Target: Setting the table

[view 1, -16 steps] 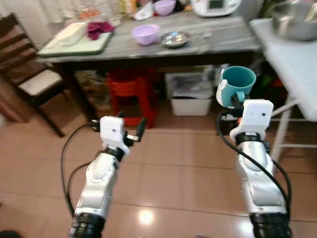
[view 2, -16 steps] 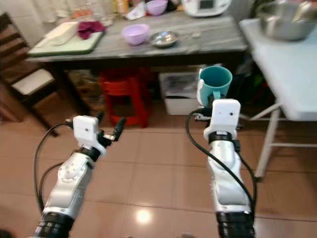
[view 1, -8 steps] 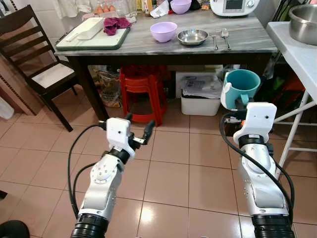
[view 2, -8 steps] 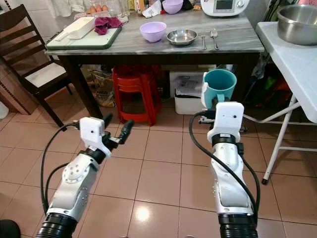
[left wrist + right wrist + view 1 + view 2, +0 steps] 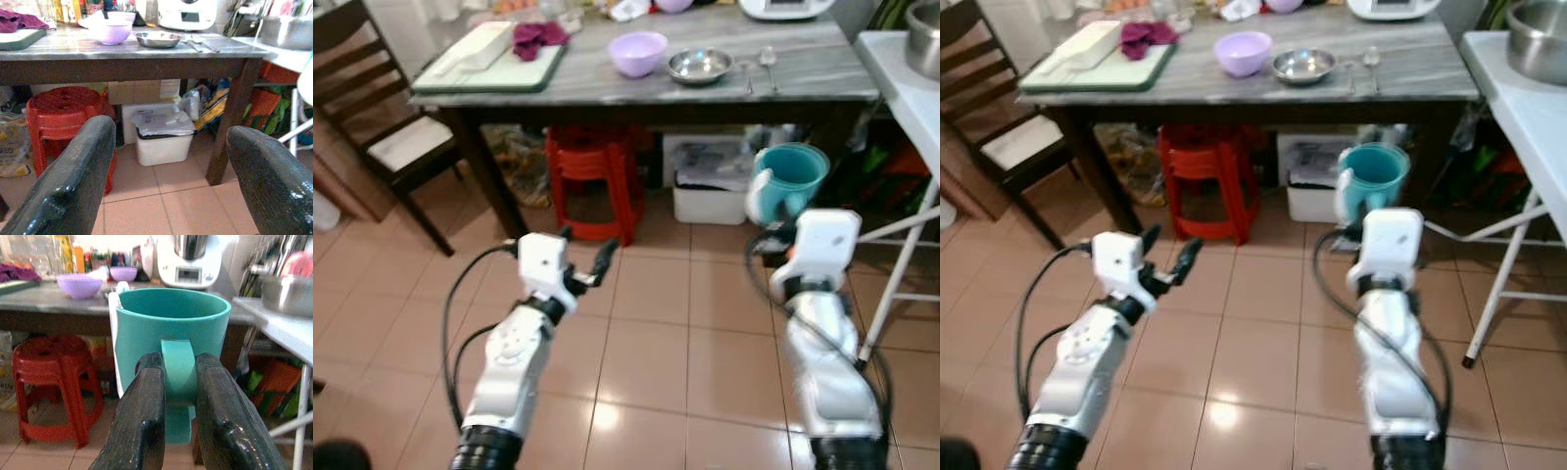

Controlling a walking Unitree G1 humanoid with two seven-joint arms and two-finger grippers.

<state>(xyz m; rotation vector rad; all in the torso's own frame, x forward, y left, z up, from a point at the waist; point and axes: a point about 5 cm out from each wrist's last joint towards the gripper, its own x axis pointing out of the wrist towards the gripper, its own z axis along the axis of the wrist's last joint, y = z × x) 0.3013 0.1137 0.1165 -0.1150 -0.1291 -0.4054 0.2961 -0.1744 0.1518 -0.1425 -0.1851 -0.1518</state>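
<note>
A teal mug (image 5: pixel 791 176) is held upright by its handle, with my right gripper (image 5: pixel 178 382) shut on it, above the tiled floor in front of the grey table (image 5: pixel 803 83). My left gripper (image 5: pixel 582 257) is open and holds nothing, out over the floor at the same height. On the table stand a lilac bowl (image 5: pixel 638 52), a steel dish (image 5: pixel 699 66) and a fork and a spoon. A second lilac bowl (image 5: pixel 123 273) sits further back.
A red stool (image 5: pixel 589 162) and a white bin (image 5: pixel 710 191) stand under the table. A dark wooden chair (image 5: pixel 382 137) is at the left. A white folding table (image 5: pixel 901 88) with a steel bowl (image 5: pixel 1533 39) is at the right. A green tray (image 5: pixel 484 64) holds a maroon cloth (image 5: pixel 536 37).
The camera has tilted and come closer to the table, and the picture is slightly blurred. Both arms keep their pose, the mug still in the right gripper.
</note>
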